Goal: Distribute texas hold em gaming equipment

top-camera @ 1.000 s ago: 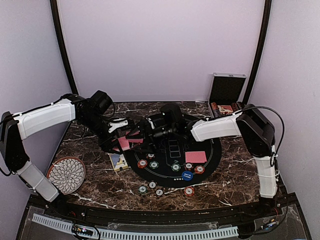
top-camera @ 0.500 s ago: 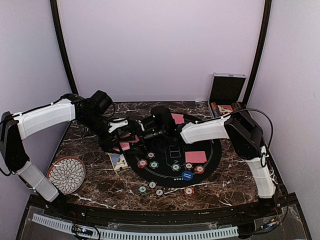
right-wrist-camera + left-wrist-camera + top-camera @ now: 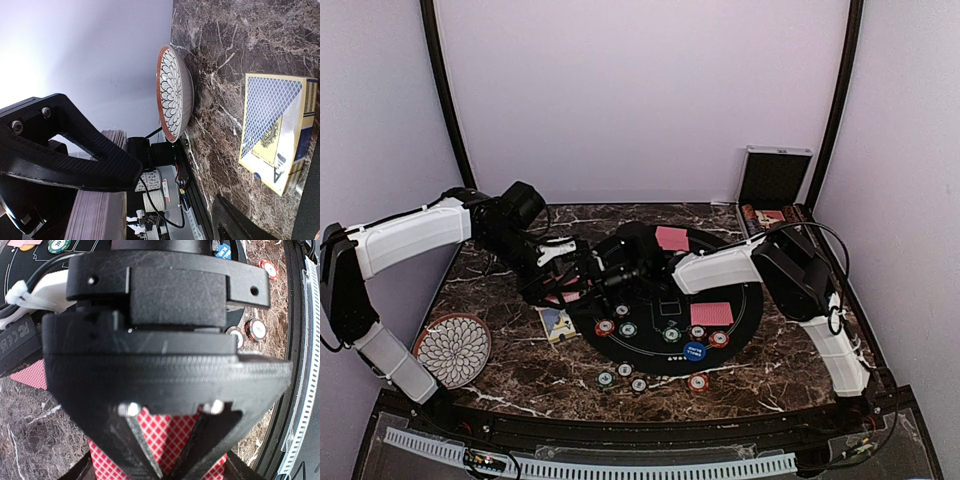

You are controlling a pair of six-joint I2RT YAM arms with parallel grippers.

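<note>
Left wrist view: the left gripper (image 3: 170, 460) has its fingers clamped on the deck of red-backed cards (image 3: 167, 432) (the diamond pattern fills the gap between them). Right wrist view: the right gripper (image 3: 180, 192) has its fingers nearly closed with the tips together at the deck, and the deck's edge shows just beside the upper finger.

Top external view: both grippers meet over the left rim of the black mat (image 3: 750, 300). Two dealt cards (image 3: 711, 313) and several poker chips (image 3: 605, 327) lie on the mat, and more chips lie on the marble tabletop (image 3: 520, 385) in front of it.

Step in hand, as judged: drawing one card from the deck.

- Hold the left arm motionless.
- Set the right fingers over the free edge of the top card only — a deeper bite would likely lift several.
- Close, then slide the card off parallel to the deck.
</note>
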